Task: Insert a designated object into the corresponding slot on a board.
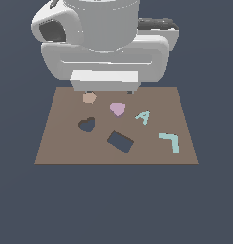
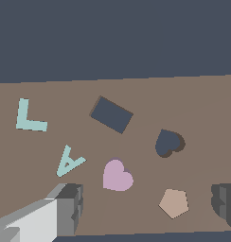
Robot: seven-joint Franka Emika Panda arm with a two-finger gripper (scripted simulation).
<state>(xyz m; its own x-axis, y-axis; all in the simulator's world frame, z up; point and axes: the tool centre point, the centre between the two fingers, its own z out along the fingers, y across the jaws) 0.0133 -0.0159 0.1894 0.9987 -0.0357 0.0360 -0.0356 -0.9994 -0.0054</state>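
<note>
light: even, flat | shadows: faint | glare: none | focus: sharp, low-detail render

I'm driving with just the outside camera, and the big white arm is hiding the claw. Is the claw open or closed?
Observer: Open. In the wrist view the claw has its two dark fingers spread wide, with nothing between them.
Operator: Is it grabbing the pink heart yet?
Observer: No. The pink heart piece lies flat on the brown board, in the gap between the fingers, and neither finger touches it.
Operator: What's the tan blob tucked under the arm?
Observer: A tan pentagon piece. The wrist view shows all five sides. It lies in the same gap, apart from the heart.
</note>
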